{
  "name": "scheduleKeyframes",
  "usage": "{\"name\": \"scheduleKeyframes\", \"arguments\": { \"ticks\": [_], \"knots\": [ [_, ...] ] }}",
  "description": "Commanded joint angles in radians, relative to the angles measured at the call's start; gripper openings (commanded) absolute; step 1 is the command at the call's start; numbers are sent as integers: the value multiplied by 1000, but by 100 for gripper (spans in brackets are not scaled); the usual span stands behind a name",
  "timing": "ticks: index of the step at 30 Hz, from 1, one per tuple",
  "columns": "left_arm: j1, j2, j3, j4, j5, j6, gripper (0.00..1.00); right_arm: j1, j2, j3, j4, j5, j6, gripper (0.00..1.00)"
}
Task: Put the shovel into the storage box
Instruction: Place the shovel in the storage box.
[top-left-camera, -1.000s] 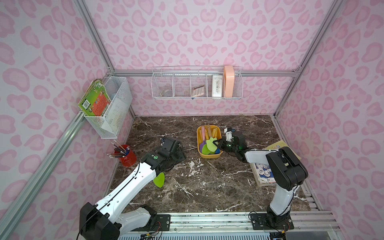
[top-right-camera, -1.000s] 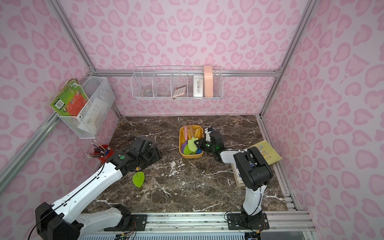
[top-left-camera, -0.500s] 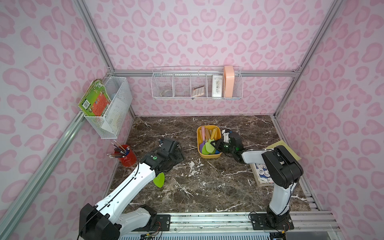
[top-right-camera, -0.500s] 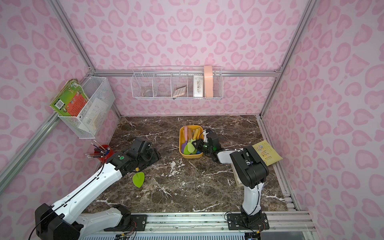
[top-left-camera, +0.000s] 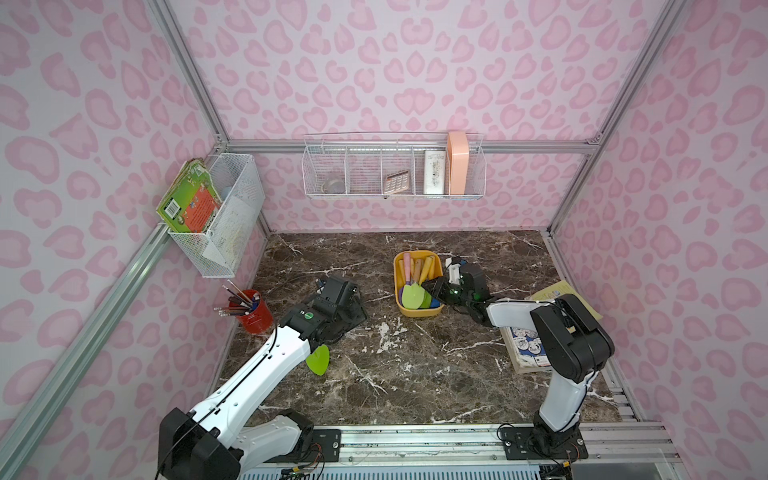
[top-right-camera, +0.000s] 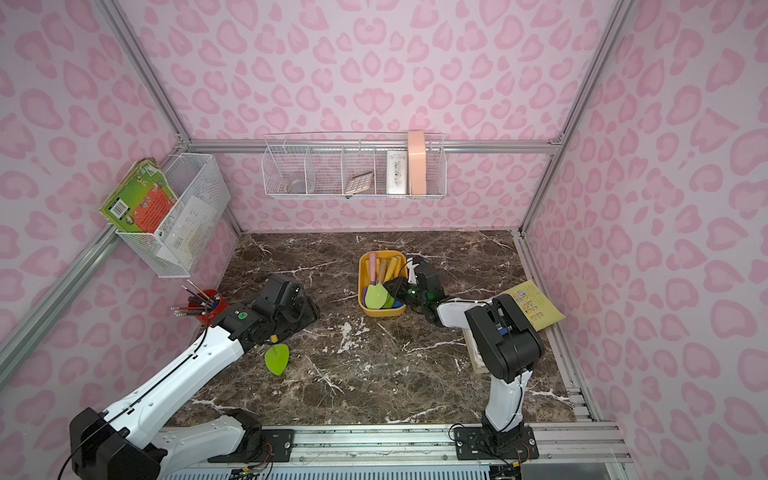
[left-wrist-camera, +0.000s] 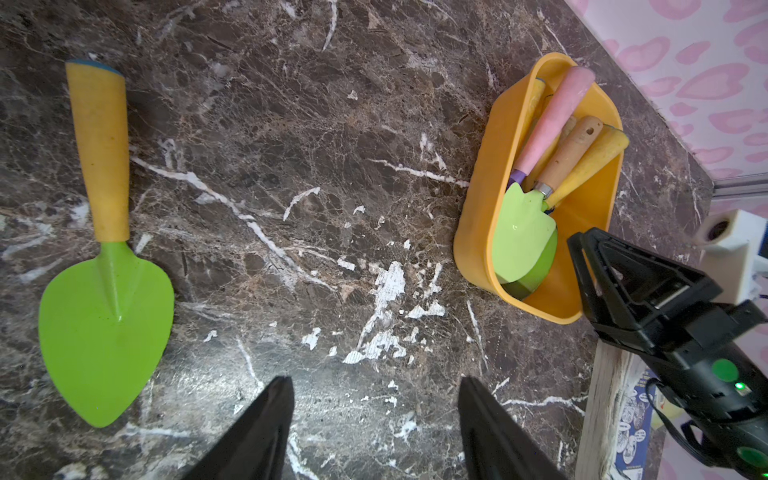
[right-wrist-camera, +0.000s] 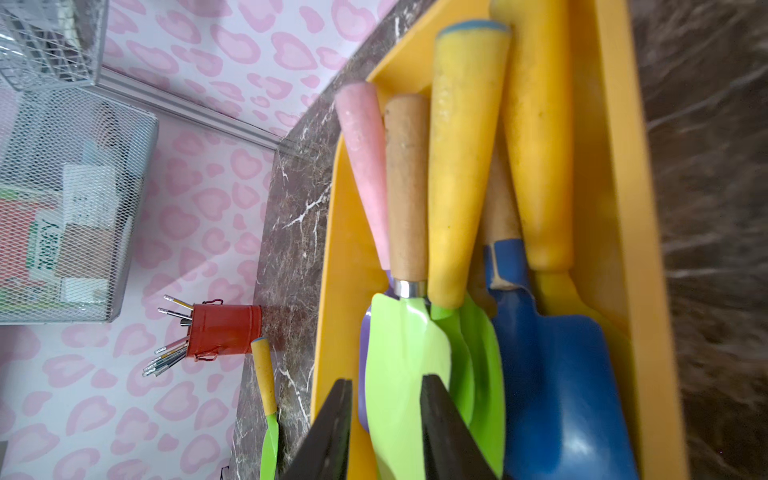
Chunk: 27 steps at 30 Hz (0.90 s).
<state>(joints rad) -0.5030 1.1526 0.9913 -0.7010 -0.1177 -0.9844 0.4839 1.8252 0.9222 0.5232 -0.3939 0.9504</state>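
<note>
On the marble tabletop (top-left-camera: 415, 374), a little toward 1 o'clock from its centre, the storage box (top-left-camera: 417, 312) already holds a pile of toy shovels. The right wrist view shows a pink-handled shovel (right-wrist-camera: 365, 166), a wooden-handled shovel (right-wrist-camera: 407, 345) with a pale green blade, a yellow-handled shovel (right-wrist-camera: 465, 166) and a blue-bladed shovel (right-wrist-camera: 552, 374). In both top views their handles point to 12 o'clock and their blades to 6.

The right gripper (right-wrist-camera: 386, 380) reaches in over the rim from the box's 3 o'clock side. Its jaws stand narrowly parted astride the pale green blade, which lies on the pile (whether a finger touches it I cannot tell). By my reading, that shovel is delivered.

One piece is left. The loose green shovel (top-left-camera: 318, 359) lies flat on the marble toward 7 o'clock from the box, well apart from it and partly under the left arm in both top views. The left gripper (left-wrist-camera: 374, 380) hangs over bare marble, jaws wide with nothing between them, and the loose green shovel lies off to one side of its fingers. So most of the job looks done. This last shovel has yet to be grasped, carried over and laid into a crowded box.
</note>
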Motion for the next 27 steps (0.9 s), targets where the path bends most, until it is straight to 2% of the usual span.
{"name": "scheduleKeyframes", "arguments": {
  "ticks": [1, 6, 7, 11, 15, 19, 27],
  "knots": [
    [1, -3, 19, -30, -23, 37, 68, -14, -59, -5, -54, 36, -91, 32],
    [9, 4, 61, -130, -87, 70, 69, -24, -174, -26, -122, 48, -202, 32],
    [13, 3, 65, -147, -95, 73, 74, -18, -193, -29, -138, 50, -224, 32],
    [41, -18, 46, -194, -139, 67, 76, -2, -267, -60, -187, 33, -301, 33],
    [87, -57, -26, -193, -182, 47, 70, 21, -355, -123, -207, 31, -355, 33],
    [173, -69, -92, -183, -198, 38, 64, 48, -453, -189, -242, 38, -407, 32],
    [273, 82, -131, -127, -218, 59, 56, 84, -617, -313, -282, 64, -453, 33]
  ]
}}
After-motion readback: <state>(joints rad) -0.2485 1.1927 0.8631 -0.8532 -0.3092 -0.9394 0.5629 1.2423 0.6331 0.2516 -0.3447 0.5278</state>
